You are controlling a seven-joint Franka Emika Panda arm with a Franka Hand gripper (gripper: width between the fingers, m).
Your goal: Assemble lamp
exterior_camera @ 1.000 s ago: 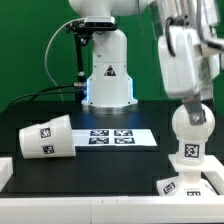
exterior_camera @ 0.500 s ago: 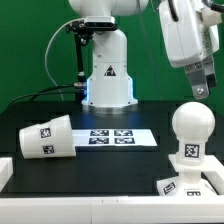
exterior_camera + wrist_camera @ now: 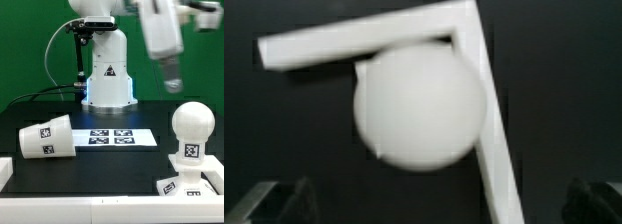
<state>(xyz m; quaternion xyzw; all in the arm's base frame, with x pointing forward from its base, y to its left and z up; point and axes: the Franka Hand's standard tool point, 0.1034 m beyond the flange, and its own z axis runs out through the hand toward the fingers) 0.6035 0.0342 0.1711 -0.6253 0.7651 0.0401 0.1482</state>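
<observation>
The rounded white bulb (image 3: 190, 128) stands upright, neck down, on the boxy base (image 3: 192, 186) at the exterior view's lower right. The conical shade (image 3: 45, 137) lies on its side at the exterior view's left. My gripper (image 3: 172, 84) is blurred, high above the table, up and to the left of the bulb, touching nothing. In the wrist view the bulb (image 3: 420, 110) shows from above as a white oval. My gripper (image 3: 434, 205) is open and empty, with its dark fingertips (image 3: 274, 200) at the frame's corners, well apart from the bulb.
The marker board (image 3: 118, 138) lies flat mid-table in front of the robot's pedestal (image 3: 107, 80). A white L-shaped rail (image 3: 491, 150) runs right beside the bulb in the wrist view. White rail pieces border the table's front edge (image 3: 6, 172).
My gripper was down on the bulb's top a second ago. It has let go, risen and moved towards the exterior view's left. The bulb stays standing on the base.
</observation>
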